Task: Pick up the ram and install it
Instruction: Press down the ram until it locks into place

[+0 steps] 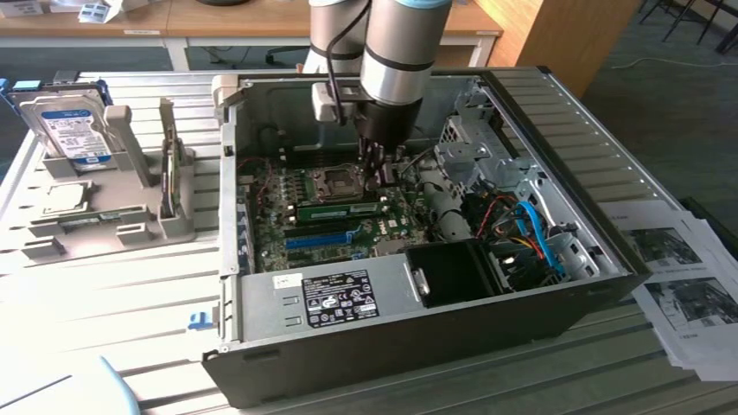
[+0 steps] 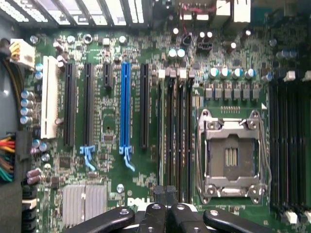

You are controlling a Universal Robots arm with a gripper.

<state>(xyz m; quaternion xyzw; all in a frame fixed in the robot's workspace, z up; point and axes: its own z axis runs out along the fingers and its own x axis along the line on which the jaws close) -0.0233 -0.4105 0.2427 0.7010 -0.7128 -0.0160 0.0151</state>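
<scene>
The ram (image 1: 340, 210) is a narrow green stick with dark chips. It stands on edge in a slot of the motherboard (image 1: 283, 220), between the CPU socket (image 1: 338, 180) and the bright-blue slot (image 1: 320, 239). My gripper (image 1: 375, 175) reaches down into the open computer case, just above the ram's end nearer the exterior view's right. I cannot tell if it touches the ram. In the wrist view the black fingertips (image 2: 160, 193) are pressed together with nothing between them, over the row of dark memory slots (image 2: 176, 136) beside the CPU socket (image 2: 231, 155).
The case's walls (image 1: 554, 130) hem in the arm. Cables (image 1: 524, 229) and a black box (image 1: 455, 272) fill the case's right side. Outside, at the exterior view's left, a grey holder (image 1: 92, 216) carries a hard drive (image 1: 69, 130). Printed sheets (image 1: 680, 277) lie at the right.
</scene>
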